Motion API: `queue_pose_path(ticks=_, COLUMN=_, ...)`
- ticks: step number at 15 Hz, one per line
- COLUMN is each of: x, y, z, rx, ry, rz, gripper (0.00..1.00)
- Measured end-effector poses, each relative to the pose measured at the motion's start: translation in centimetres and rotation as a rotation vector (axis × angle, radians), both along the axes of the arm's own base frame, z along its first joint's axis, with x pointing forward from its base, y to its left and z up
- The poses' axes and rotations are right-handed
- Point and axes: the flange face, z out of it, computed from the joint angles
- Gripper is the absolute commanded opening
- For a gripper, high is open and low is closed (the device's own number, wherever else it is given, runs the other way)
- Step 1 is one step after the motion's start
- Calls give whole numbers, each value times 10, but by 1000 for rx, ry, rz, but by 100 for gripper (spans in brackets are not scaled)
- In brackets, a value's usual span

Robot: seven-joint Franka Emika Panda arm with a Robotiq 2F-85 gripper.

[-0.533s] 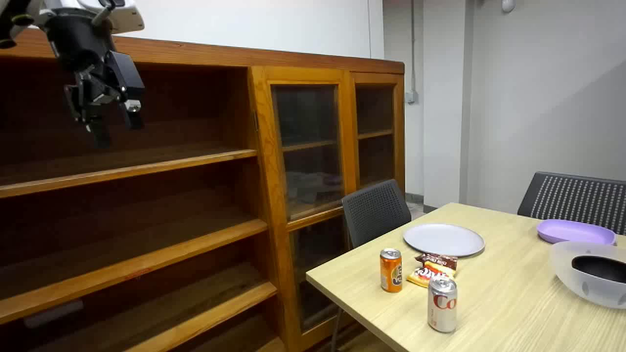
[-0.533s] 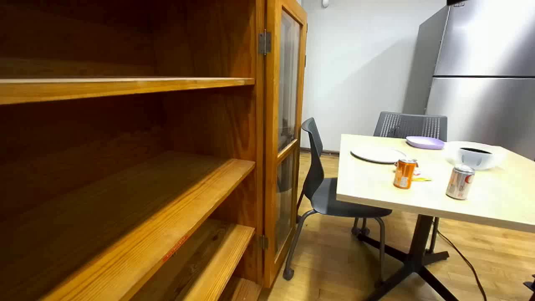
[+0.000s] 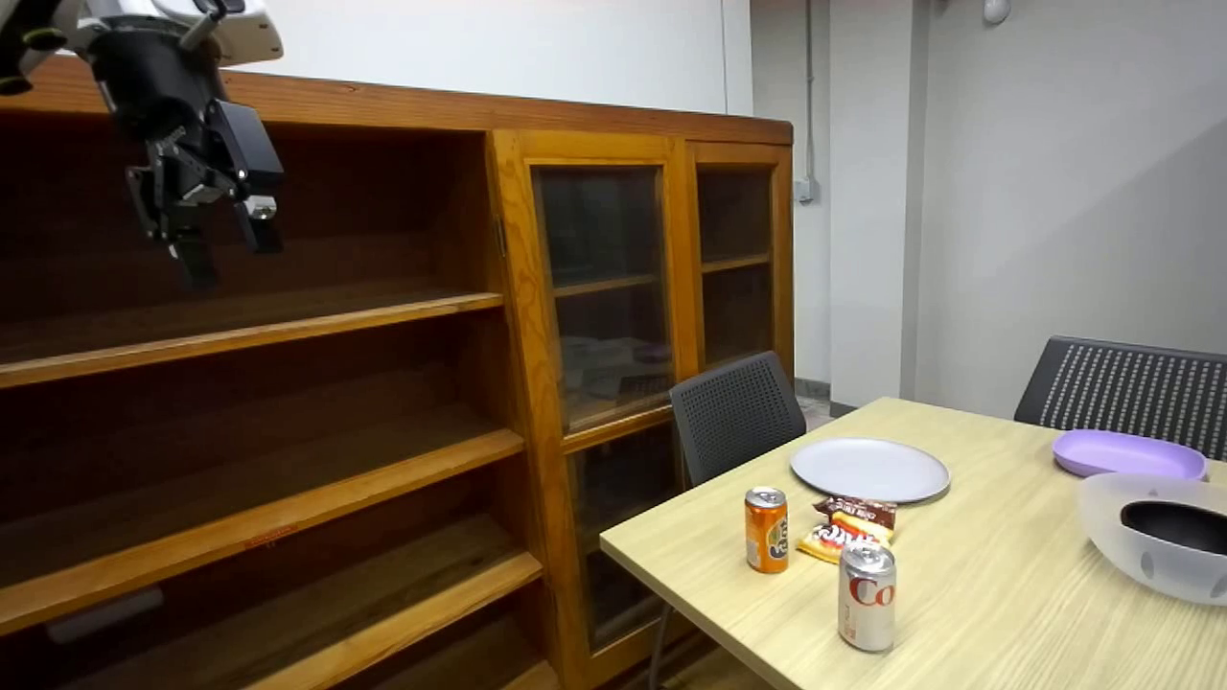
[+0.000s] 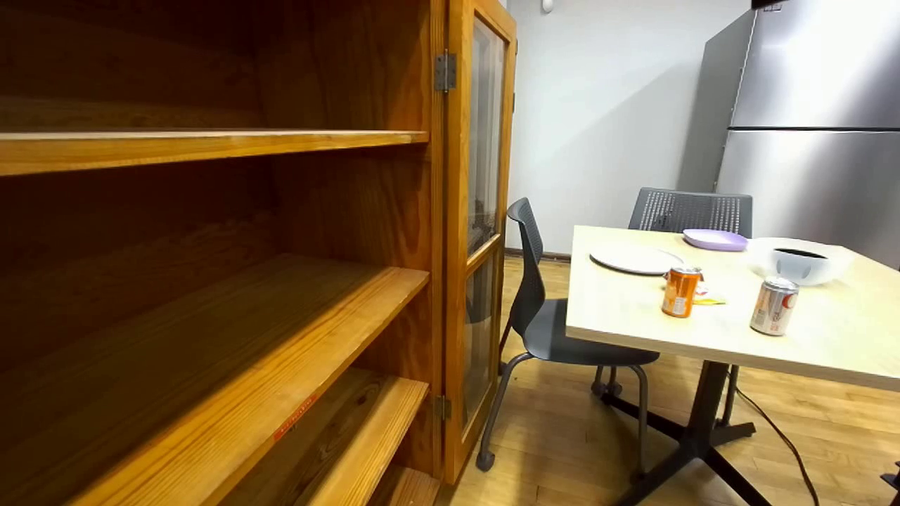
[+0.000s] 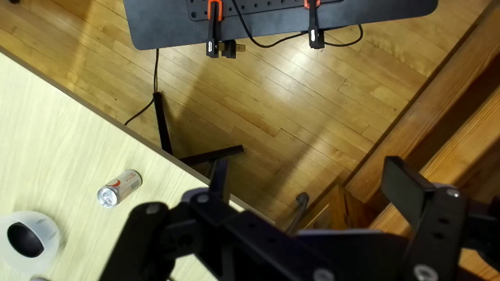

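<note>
At the table (image 3: 997, 599), a dark chair (image 3: 736, 422) and a second chair (image 3: 1126, 393) are placed; on the table, a purple dish (image 3: 1131, 454) and a frosted bowl (image 3: 1174, 580) are set; beyond it, in an exterior view, a steel refrigerator (image 4: 815, 193) is seen.

Gripper (image 3: 232, 257) looked matt. Cabinet (image 3: 533, 383) was grained wood with smooth glass panes (image 3: 606, 230). Coke can (image 3: 867, 604) and refrigerator (image 4: 819, 176) looked shiny metal.
</note>
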Motion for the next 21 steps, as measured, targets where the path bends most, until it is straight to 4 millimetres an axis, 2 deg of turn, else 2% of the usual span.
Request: queue_pose_path(ticks=21, x=5, y=0, z=-4, rx=6, ry=-40, rz=-31, gripper=100)
